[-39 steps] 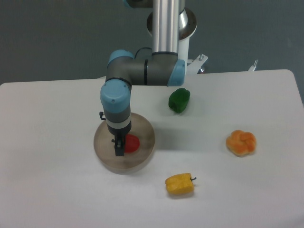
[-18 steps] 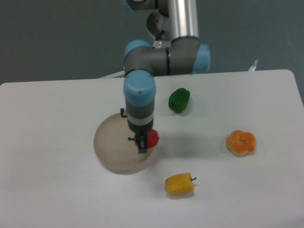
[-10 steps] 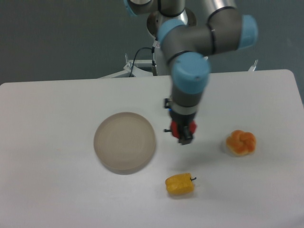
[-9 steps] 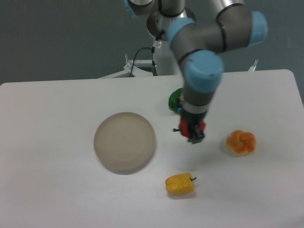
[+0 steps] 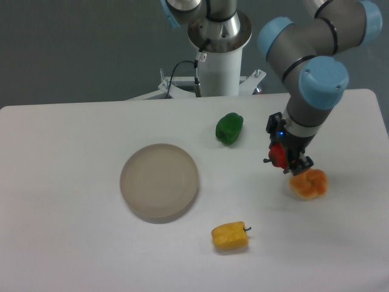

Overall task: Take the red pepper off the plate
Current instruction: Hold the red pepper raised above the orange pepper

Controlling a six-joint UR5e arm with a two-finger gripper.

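My gripper (image 5: 292, 163) is shut on the red pepper (image 5: 278, 155) and holds it above the table at the right. Only part of the pepper shows between the dark fingers. It hangs just left of and above the orange pepper. The round beige-grey plate (image 5: 159, 181) lies empty at the centre left, well apart from the gripper.
A green pepper (image 5: 229, 128) lies behind the middle of the table. An orange pepper (image 5: 308, 184) lies right under the gripper's lower right side. A yellow pepper (image 5: 230, 236) lies near the front. The arm's base column (image 5: 217, 48) stands at the back.
The gripper lifted the red pepper off the plate and carried it to the right across the table, stopping beside the orange pepper. The plate is left empty.
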